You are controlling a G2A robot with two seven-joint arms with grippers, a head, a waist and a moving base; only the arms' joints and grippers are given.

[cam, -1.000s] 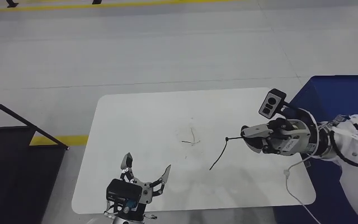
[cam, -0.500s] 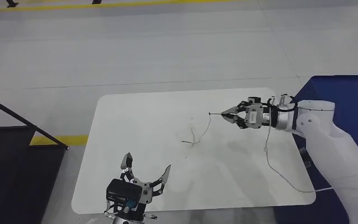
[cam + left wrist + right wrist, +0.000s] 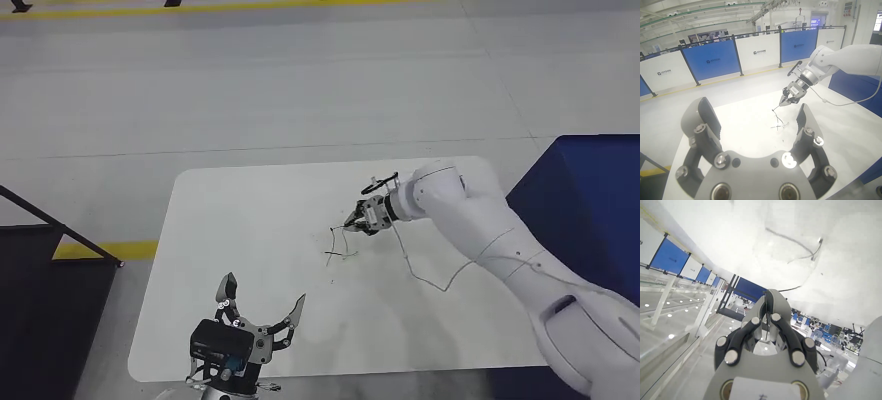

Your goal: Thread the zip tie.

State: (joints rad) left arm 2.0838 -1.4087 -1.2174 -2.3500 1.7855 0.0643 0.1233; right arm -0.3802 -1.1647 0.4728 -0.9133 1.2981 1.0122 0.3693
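Top looks down; wrist cameras seemingly share the table (image 3: 230,230)

Zip tie (image 3: 769,306) in right end effector (image 3: 783,103), over table's (image 3: 250,220) middle

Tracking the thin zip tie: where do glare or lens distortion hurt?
Left wrist view: glare bleaches the table around the zip tie, and the lens bows the fence panels. Right wrist view: same washout. Top view: even light, straight lines.
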